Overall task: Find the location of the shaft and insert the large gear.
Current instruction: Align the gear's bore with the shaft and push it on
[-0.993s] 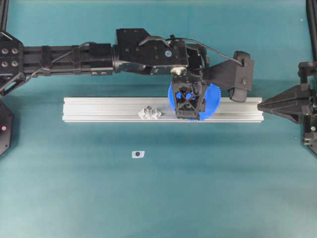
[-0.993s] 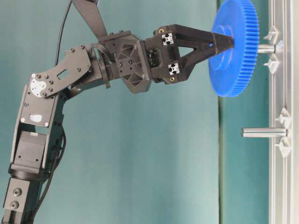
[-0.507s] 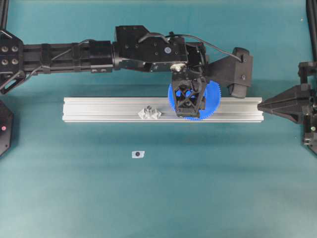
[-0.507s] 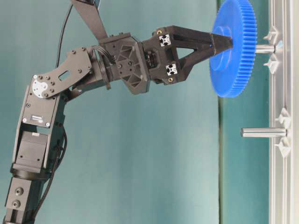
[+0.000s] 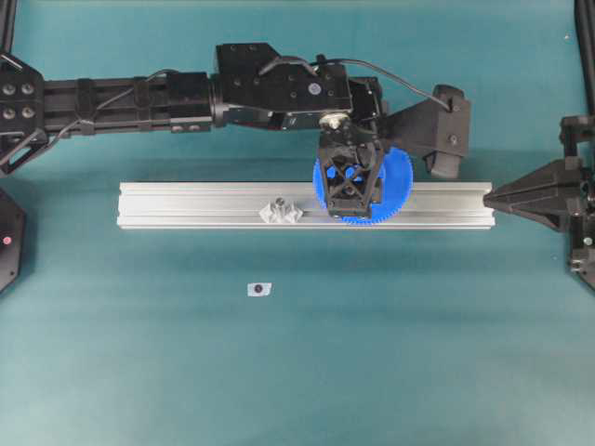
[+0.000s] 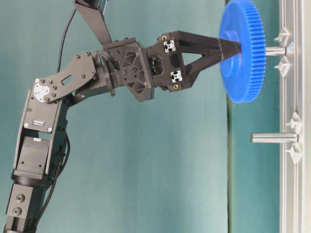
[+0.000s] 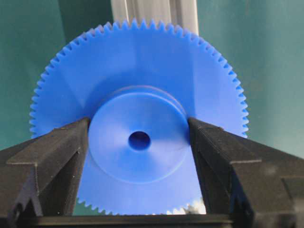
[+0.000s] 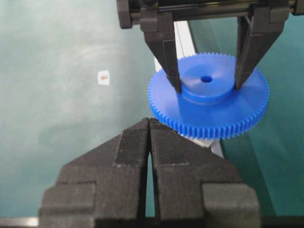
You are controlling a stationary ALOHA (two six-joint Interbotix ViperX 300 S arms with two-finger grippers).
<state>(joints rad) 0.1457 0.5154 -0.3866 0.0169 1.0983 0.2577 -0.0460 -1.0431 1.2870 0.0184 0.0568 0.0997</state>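
Holding the large gear (image 6: 241,51) by its raised hub, the left gripper (image 7: 138,142) has one finger (image 7: 57,152) clamped on each side of the hub, leaving the centre hole unobstructed for the pin. Gear sits above the aluminium rail (image 5: 186,204), right of mid-rail, face roughly parallel to it. In the table-level view a silvery pin (image 6: 274,50) stands betw. gear and rail, in line w/ the hub; whether the bore has engaged its tip can't be told. A second, longer-looking pin (image 6: 273,138) stands clear further along. Judgement: alignment stage, insertion not confirmed. Right gripper (image 8: 149,137) parked at the rail's right end, jaws together, holding nothing. Small white tag (image 5: 259,289) lies on the mat near side, well apart.
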